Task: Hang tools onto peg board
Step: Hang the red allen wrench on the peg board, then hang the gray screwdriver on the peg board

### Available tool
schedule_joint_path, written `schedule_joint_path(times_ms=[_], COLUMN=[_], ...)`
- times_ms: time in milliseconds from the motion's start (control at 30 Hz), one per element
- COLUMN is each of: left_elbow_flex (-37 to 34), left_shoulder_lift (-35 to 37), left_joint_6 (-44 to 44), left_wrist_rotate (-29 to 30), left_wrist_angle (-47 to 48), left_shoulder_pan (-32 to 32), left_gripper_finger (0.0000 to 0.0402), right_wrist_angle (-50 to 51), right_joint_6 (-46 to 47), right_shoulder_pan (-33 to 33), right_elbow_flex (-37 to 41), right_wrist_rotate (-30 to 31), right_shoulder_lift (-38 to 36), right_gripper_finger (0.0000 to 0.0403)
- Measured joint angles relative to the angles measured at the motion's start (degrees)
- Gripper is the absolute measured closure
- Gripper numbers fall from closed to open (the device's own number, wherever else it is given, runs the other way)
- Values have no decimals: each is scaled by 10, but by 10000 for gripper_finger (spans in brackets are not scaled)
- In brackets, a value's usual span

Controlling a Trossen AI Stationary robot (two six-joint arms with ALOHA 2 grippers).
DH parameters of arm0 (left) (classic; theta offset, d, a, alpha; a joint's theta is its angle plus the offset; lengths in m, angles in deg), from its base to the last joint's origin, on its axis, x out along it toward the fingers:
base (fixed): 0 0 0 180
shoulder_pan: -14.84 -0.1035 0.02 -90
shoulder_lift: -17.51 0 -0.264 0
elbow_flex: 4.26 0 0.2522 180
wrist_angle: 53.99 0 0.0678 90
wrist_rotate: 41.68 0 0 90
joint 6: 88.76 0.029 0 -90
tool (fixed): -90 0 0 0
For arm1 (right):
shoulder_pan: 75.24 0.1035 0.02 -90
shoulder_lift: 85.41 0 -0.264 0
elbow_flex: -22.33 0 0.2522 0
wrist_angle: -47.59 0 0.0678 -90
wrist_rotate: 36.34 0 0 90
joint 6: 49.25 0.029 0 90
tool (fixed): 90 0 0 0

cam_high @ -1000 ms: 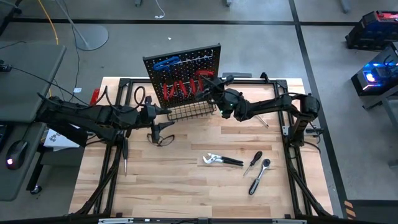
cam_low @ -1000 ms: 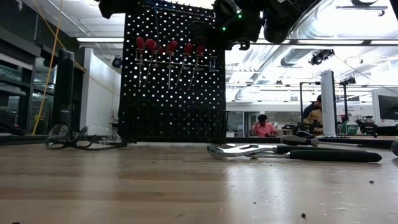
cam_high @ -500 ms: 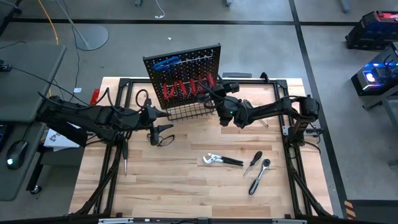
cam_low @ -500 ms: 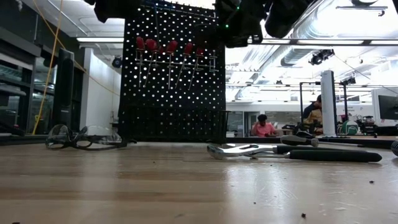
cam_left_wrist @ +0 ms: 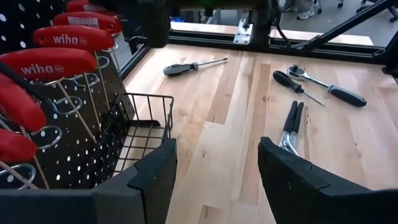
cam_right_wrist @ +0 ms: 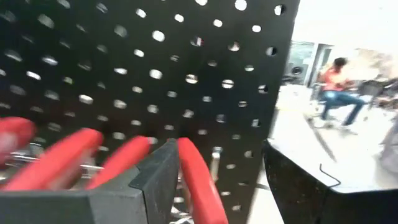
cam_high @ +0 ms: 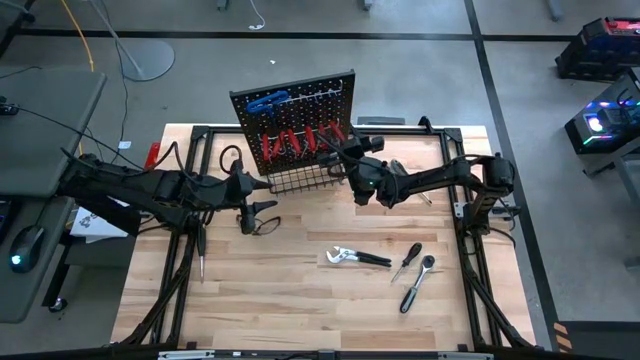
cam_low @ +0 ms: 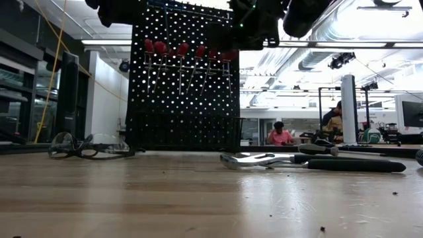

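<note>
The peg board (cam_high: 296, 128) is black and patterned with regular rows of round holes. Red handles (cam_left_wrist: 53, 62), some marked with white lettering, are shown on the hung screwdrivers. A blue-handled tool (cam_high: 267, 101) is seen at the board's top. The wire basket (cam_left_wrist: 142, 127) is black. The table (cam_high: 300, 290) is light wood with a pale plank grain. The pliers (cam_high: 352, 257) are silver with black handles. The ratchet (cam_high: 417, 282) is chrome.

Wooden table (cam_high: 300, 290) carries pliers (cam_high: 355, 257), ratchet (cam_high: 417, 283), glasses (cam_high: 262, 226).
</note>
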Motion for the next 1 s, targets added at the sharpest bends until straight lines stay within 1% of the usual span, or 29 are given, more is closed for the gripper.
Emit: schedule_joint_path(times_ms=[133,333,400,467,533,633,667,700,733,767,800,833,900,933,967,1000], left_elbow_flex=[0,0,0,0,0,0,0,0,0,0,0,0,0,0,0,0], left_shoulder_lift=[0,0,0,0,0,0,0,0,0,0,0,0,0,0,0,0], left_joint_6=[0,1,3,11,16,21,20,17,16,12,8,2,-11,-16,-21,-24], left_wrist_rotate=[0,0,0,0,0,0,0,0,0,-1,-4,-6,-6,-7,-7,-6], left_wrist_angle=[1,2,2,3,2,3,4,4,6,7,9,11,12,12,12,12], left_shoulder_pan=[0,0,0,0,0,0,0,0,0,0,0,0,0,0,0,0], left_gripper_finger=[198,198,198,198,198,198,198,198,198,198,198,198,198,198,198,198], right_wrist_angle=[9,26,50,91,153,258,298,339,378,418,460,501,579,620,659,694], right_joint_6=[40,30,47,85,143,257,303,353,408,461,514,563,635,667,700,731], right_shoulder_pan=[10,33,43,55,69,92,101,109,116,123,128,132,140,146,152,160], right_elbow_flex=[0,0,0,0,0,0,0,0,0,0,0,0,0,0,0,0], right_wrist_rotate=[-25,-10,-6,-3,-3,-6,-20,-43,-79,-129,-193,-270,-409,-465,-508,-534], right_shoulder_lift=[0,-19,-35,-52,-70,-96,-106,-115,-124,-133,-143,-152,-163,-169,-175,-182], right_gripper_finger=[182,182,182,182,182,182,182,182,182,182,182,182,182,182,182,182])
